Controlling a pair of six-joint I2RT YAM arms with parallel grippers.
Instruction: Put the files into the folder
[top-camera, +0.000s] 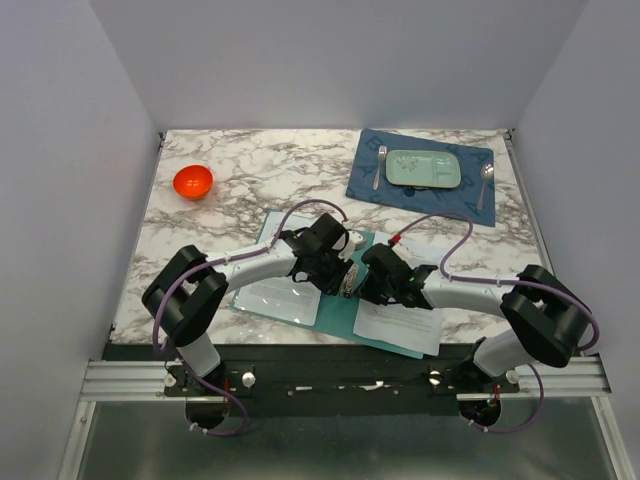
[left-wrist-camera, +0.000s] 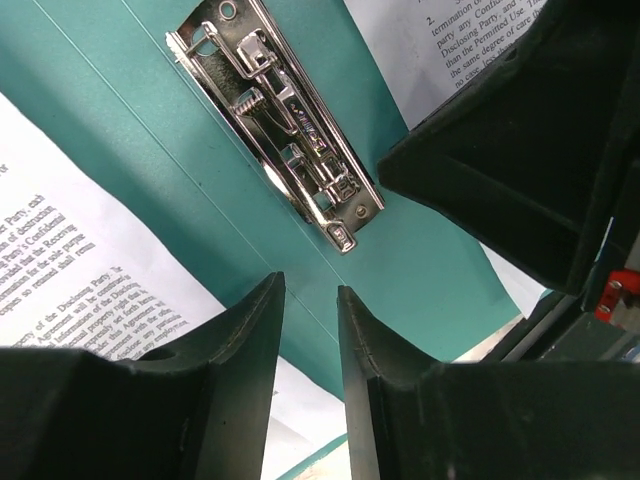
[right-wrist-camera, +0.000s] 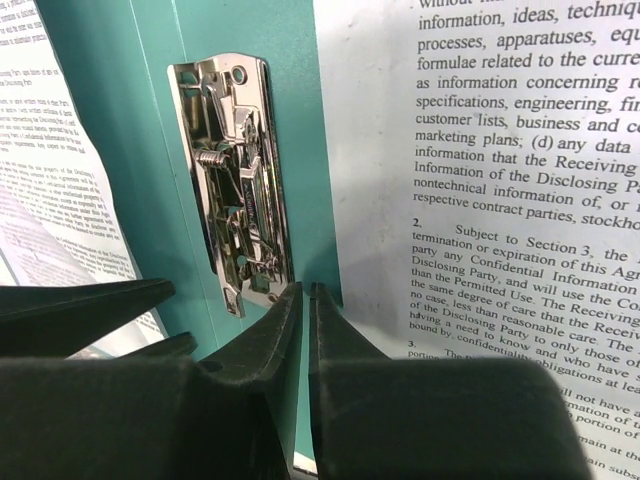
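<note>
- The left pincer (left-wrist-camera: 311, 300) hangs just above the open folder (left-wrist-camera: 150, 140), its fingers a narrow gap apart with nothing between them.
- The right pincer (right-wrist-camera: 304, 300) faces it from the other side. Its fingers are drawn almost together, leaving a thin slit with nothing visible in it.
- Just ahead of both sets of tips lies the metal clip (right-wrist-camera: 235, 180), flat on the folder's spine. The right pincer's tips sit at its lower corner, and I cannot tell whether they touch it.
- The files (right-wrist-camera: 480, 200) lie on the teal leaves to either side of the pincers, one printed sheet on each leaf, outside the clip.
- Under the folder spreads a white and grey marbled desk (top-camera: 250, 170).
- Well beyond the left pincer stands an orange bowl (top-camera: 193, 181).
- Well beyond the right pincer lies a dark blue placemat (top-camera: 465, 195) carrying a pale green tray (top-camera: 423, 168), with a fork (top-camera: 379, 160) and a spoon (top-camera: 486, 172) on either side of it.
- Plain pale walls (top-camera: 330, 60) close the desk in on three sides.
- From above, the wrists cover both pincers' tips and much of the clip.
- The wrist views cut the sheets off at their edges, and the print cannot be read from above.
</note>
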